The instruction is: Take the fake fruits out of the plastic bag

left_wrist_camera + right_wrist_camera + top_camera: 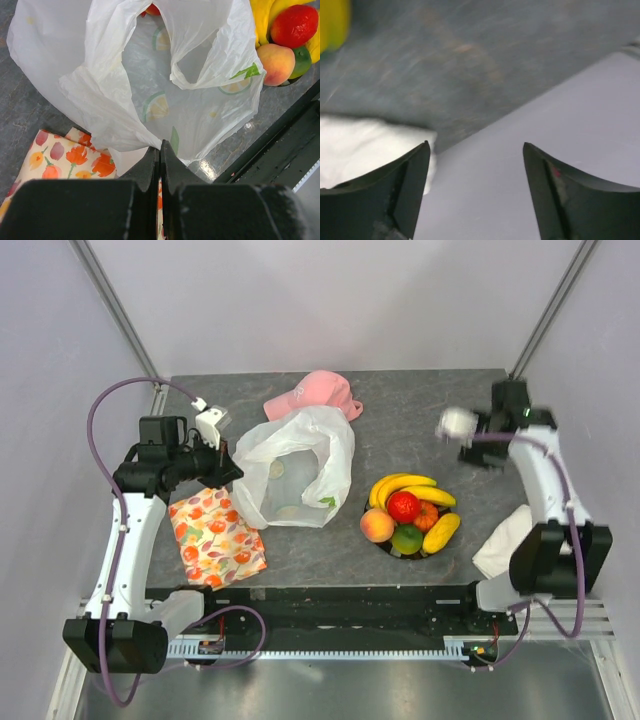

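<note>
Fake fruits (405,510) heaped; L tool (160,148) pinches plastic bag (95,75)

The top external camera looks steeply down from behind the arm bases over the whole bench (420,420). The left wrist camera, close behind the left fingers (145,170), faces the plastic bag (115,100) and fake fruits (295,27), both shared with the top view. The right wrist camera, blurred, skims the bench.
</note>
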`<action>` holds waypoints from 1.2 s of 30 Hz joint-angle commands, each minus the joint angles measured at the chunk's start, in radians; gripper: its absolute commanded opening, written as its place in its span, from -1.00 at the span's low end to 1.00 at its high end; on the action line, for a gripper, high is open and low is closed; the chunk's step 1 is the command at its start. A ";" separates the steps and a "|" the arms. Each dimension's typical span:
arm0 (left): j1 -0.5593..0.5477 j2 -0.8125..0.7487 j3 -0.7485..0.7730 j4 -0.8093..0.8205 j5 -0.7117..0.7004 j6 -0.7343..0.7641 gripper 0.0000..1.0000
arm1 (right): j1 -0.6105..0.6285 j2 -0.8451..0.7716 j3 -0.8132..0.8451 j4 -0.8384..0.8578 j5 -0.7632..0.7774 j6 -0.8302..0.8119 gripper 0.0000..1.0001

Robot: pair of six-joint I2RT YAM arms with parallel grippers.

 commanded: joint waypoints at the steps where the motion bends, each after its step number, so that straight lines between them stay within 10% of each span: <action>1: 0.004 -0.043 -0.032 0.024 0.006 -0.021 -0.97 | 0.035 0.233 0.672 -0.107 -0.364 0.531 0.93; 5: 0.004 -0.052 -0.050 0.027 0.025 -0.041 -0.97 | 0.200 0.465 1.081 -0.261 -0.714 0.893 0.96; 10: 0.004 -0.049 -0.042 0.027 0.016 -0.052 -0.97 | 0.445 0.586 1.083 -0.103 -0.886 1.089 0.96; 21: 0.043 -0.057 -0.036 0.058 0.064 -0.143 -0.97 | 0.772 0.817 1.098 -0.073 -0.394 1.026 0.00; 36: 0.067 -0.072 -0.019 0.089 0.165 -0.163 -0.97 | 0.786 0.990 1.167 0.004 -0.112 1.089 0.22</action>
